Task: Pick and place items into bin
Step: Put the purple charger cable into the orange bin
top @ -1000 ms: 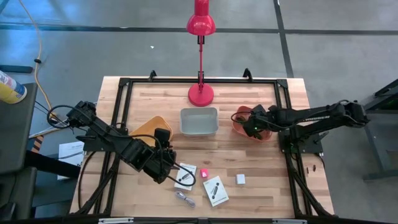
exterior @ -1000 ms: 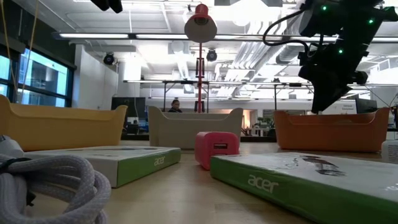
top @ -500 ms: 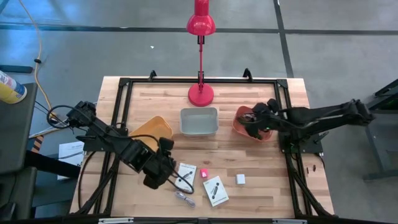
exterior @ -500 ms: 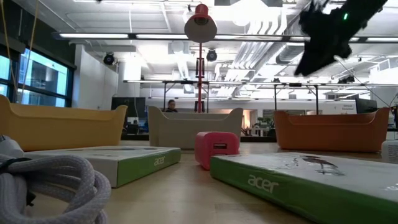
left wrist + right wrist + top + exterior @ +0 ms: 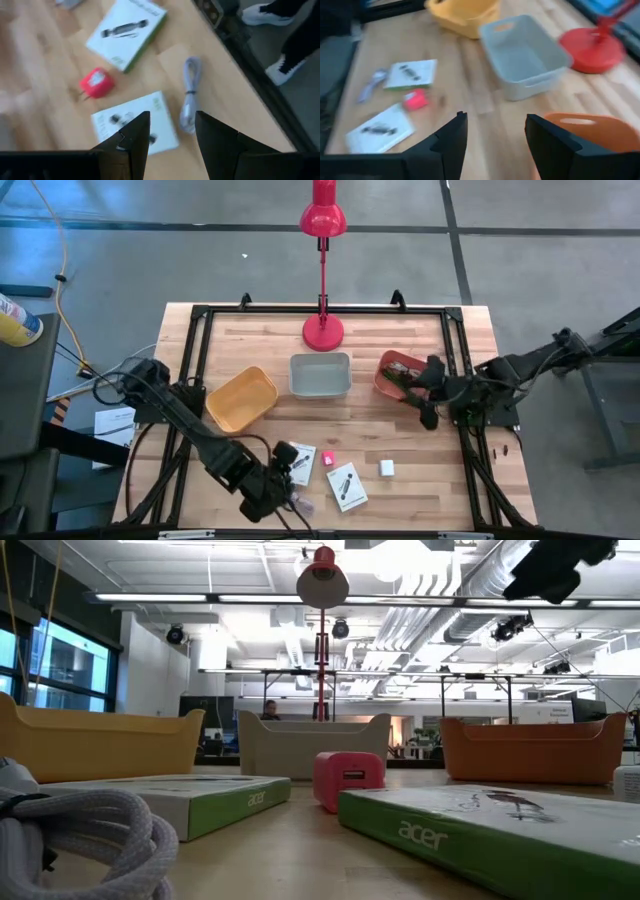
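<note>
Orange bin [image 5: 398,372] contents too small to tell — white cube [image 5: 630,783] edge-cut.

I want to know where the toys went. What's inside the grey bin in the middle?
The grey bin looks empty: from above and in the right wrist view, only its bare floor shows. The low view shows just its outside wall, not the inside.

A red lamp [image 5: 323,220] stands at the far edge of the wooden table [image 5: 400,430], in the middle. A spray can [image 5: 18,320] lies far off to the left, and white papers [image 5: 115,423] lie on the floor by the table's left side.
</note>
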{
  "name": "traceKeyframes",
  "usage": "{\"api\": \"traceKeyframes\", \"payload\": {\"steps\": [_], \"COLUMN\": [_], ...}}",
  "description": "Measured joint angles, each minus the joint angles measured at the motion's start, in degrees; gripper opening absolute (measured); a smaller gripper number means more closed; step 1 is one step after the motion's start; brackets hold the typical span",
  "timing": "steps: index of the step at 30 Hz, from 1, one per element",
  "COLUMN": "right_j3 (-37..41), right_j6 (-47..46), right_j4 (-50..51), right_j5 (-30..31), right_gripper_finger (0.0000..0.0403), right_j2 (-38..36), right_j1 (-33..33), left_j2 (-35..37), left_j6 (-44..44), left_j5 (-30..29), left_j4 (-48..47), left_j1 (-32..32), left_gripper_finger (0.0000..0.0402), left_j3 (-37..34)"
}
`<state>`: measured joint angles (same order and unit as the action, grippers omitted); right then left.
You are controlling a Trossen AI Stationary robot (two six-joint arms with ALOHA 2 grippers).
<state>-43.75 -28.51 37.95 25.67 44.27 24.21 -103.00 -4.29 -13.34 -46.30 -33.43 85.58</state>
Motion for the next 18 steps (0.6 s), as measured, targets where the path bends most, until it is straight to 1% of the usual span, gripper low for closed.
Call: {"api": "traceKeyframes", "payload": {"steps": [5,11,18], "right_j3": [0.0,-0.02,-0.02], "right_j6": [-0.91,-7.17,-11.71], "right_j4": [-4.55,-4.85,-7.26], "right_j5": [-0.45,2.4,6.77], "right_gripper_finger": [0.0174,0.0158,0.0145], "right_j2": [2.17,5.79,10.65], "right_j1": [7.2,13.21,19.16], "left_j2": [-4.12,-7.4,-11.79], "left_j6": [0.01,1.16,2.46], "left_j5": [2.69,3.72,7.49], "left_j4": [3.76,6.68,9.07], "left_j1": [0.04,0.04,0.06], "left_gripper_finger": [0.0145,0.0145,0.0145], "left_j3": [0.0,-0.02,0.0]}}
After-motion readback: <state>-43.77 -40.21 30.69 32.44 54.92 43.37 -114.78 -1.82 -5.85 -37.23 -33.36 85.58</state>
